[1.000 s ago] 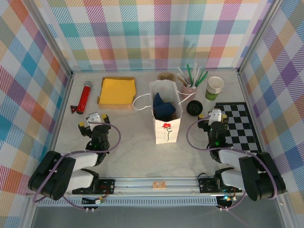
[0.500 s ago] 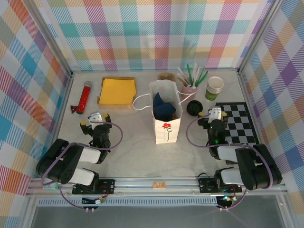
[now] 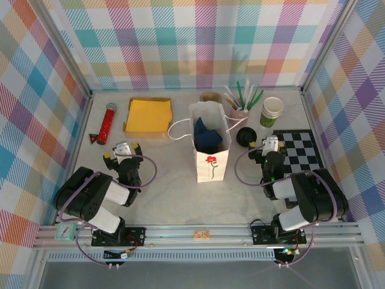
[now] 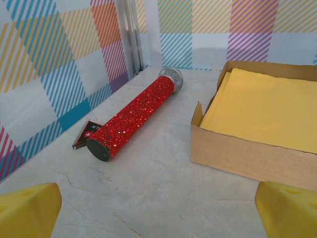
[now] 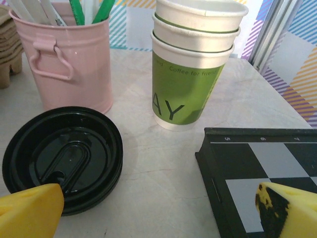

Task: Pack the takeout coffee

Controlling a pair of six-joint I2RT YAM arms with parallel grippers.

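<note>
A lidded green coffee cup is not visible in any view. The white paper bag point(image 3: 212, 159) with a red flower stands open in the middle, with something dark blue inside. A loose black lid point(image 3: 245, 136) point(image 5: 64, 158) lies to the right of the bag. A lidless stack of green-and-cream cups point(image 3: 272, 111) point(image 5: 195, 59) stands behind it. My left gripper point(image 3: 122, 150) point(image 4: 158, 213) is open and low over the table, left of the bag. My right gripper point(image 3: 267, 146) point(image 5: 158, 213) is open just in front of the lid, holding nothing.
A red glitter microphone point(image 3: 108, 120) point(image 4: 136, 116) and a cardboard box of yellow sheets point(image 3: 149, 114) point(image 4: 262, 114) lie at the back left. A pink bucket of utensils point(image 3: 239, 111) point(image 5: 69, 59) stands behind the lid. A chessboard point(image 3: 301, 156) point(image 5: 267, 163) lies at the right.
Both arms' rear links have drawn in towards their bases and shifted inward. The grippers have crept slightly away from me. Nothing on the table has moved.
</note>
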